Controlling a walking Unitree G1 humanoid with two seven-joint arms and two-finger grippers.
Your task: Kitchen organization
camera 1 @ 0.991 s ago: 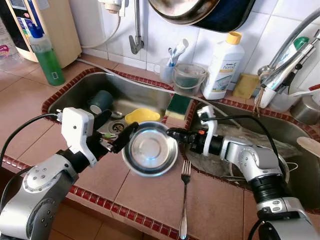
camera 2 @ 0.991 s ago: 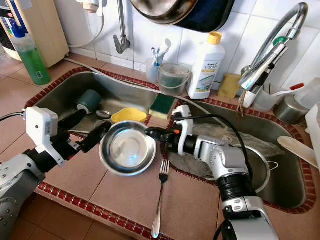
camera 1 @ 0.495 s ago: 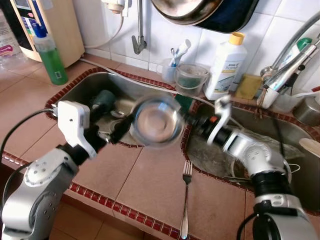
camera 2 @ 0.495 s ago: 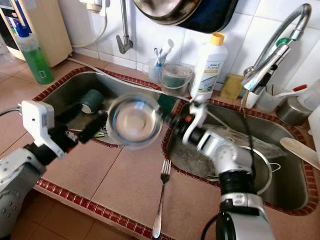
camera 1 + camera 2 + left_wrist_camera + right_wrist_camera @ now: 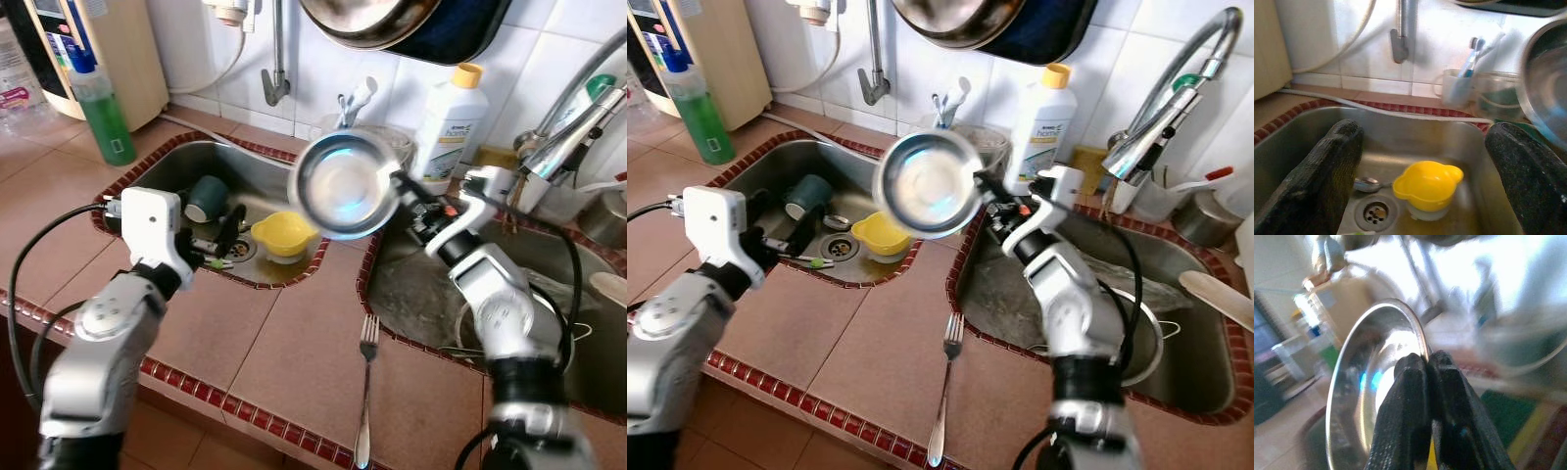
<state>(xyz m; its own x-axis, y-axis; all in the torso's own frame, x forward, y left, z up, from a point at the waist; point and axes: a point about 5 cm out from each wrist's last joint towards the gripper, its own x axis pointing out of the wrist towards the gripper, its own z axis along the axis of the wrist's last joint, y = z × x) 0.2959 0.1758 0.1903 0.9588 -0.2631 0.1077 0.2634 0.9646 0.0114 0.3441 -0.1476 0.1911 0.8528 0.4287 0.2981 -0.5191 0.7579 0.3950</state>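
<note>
Right tool (image 5: 1426, 363) clamped on round shiny steel bowl's (image 5: 345, 185) rim, left tool (image 5: 1425, 161) spread apart over sink, white "home" bottle (image 5: 1039, 117) label partly hidden, blurred.

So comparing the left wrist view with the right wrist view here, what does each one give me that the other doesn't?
Left wrist view: the left sink basin with the yellow cup, a spoon by the drain, and toothbrushes in a mug, framed by the open left gripper. Right wrist view: the right gripper pinching the rim of the steel bowl, with a blurred green bottle behind. Shared: the steel bowl, at the edge of the left wrist picture.
</note>
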